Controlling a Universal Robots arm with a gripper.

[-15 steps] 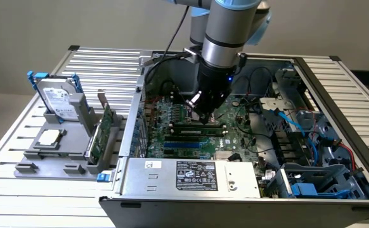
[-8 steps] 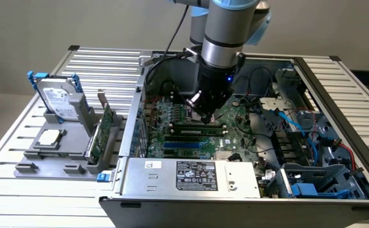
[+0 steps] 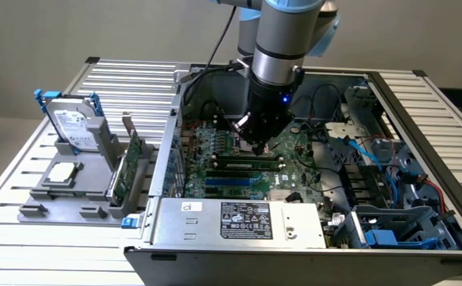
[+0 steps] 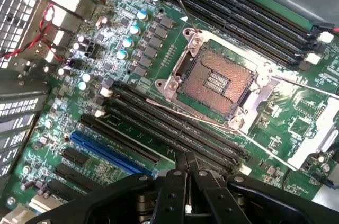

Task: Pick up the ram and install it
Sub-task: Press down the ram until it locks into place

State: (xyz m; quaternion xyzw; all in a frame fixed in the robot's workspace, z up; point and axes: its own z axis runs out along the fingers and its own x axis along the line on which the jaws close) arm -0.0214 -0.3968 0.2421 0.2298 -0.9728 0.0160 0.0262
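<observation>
Only the Dell logo on the motherboard can be read. A black label [image 3: 245, 219] with rows of small print and certification-style marks is seen on the power supply housing [image 3: 295, 229], and a small white sticker [image 3: 191, 207] beside it; a printed label [image 3: 76, 128] is borne by the hard drive [image 3: 71, 122]. All the other print is too small to be made out.

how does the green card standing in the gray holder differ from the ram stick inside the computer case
The green card stands on edge in the gray holder outside the case, at the exterior view's left; the ram sits inside the case on the motherboard. The card is wider and taller; the ram is long and narrow. The card stands free of the arm; the gripper is right over the ram. Both are green circuit boards.
</observation>
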